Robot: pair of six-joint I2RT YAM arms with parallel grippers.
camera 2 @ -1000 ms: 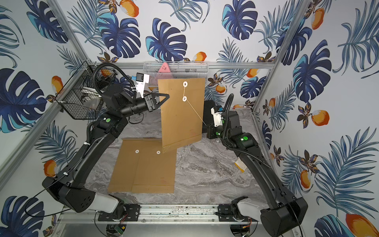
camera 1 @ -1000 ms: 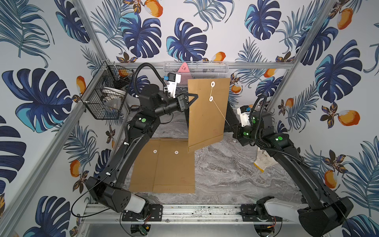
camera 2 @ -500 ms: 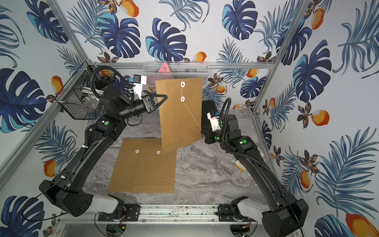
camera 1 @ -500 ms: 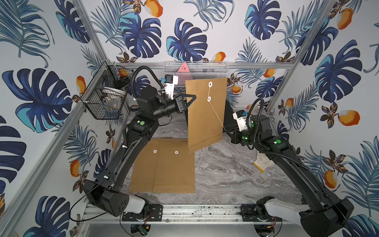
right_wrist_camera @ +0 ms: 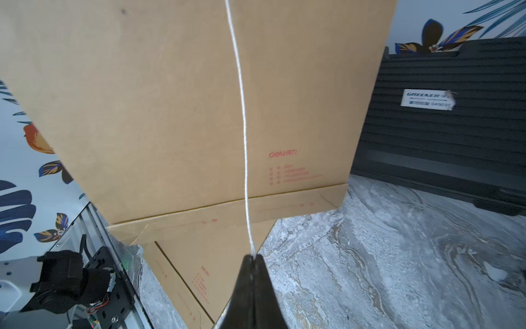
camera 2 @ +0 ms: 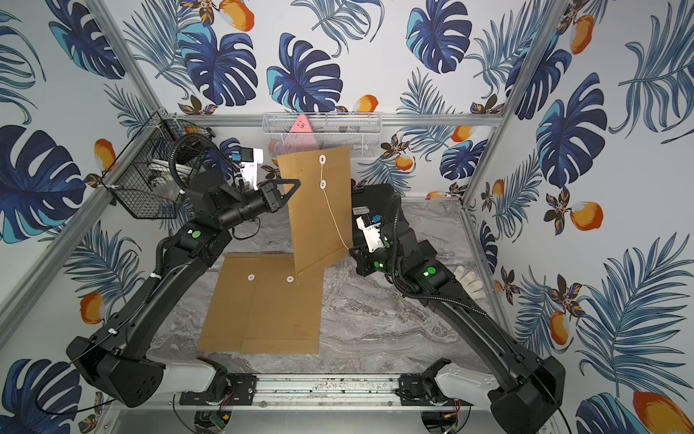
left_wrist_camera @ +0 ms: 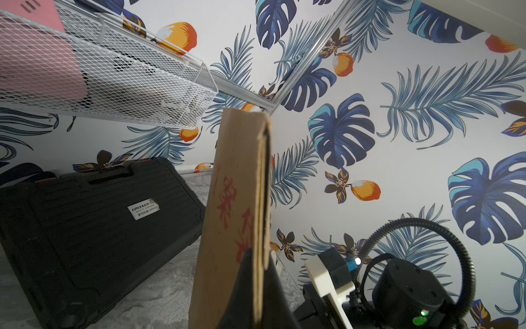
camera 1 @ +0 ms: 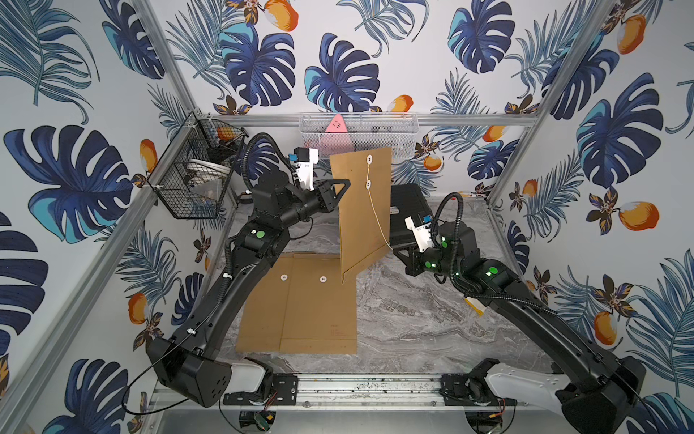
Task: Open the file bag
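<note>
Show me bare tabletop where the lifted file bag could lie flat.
Best: the marble table patch bordered by the flat file bags, the right arm and the front rail. Crowded: the back, where the lifted file bag, its slightly slack string, the black case, the left gripper and the right gripper meet. Left front is covered by those bags.

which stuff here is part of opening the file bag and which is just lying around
In the job: upright file bag; its string; left end effector, shut on the bag's edge; right end effector, shut on the string.
Lying about: two flat file bags; black case; wire basket; white mesh shelf.
</note>
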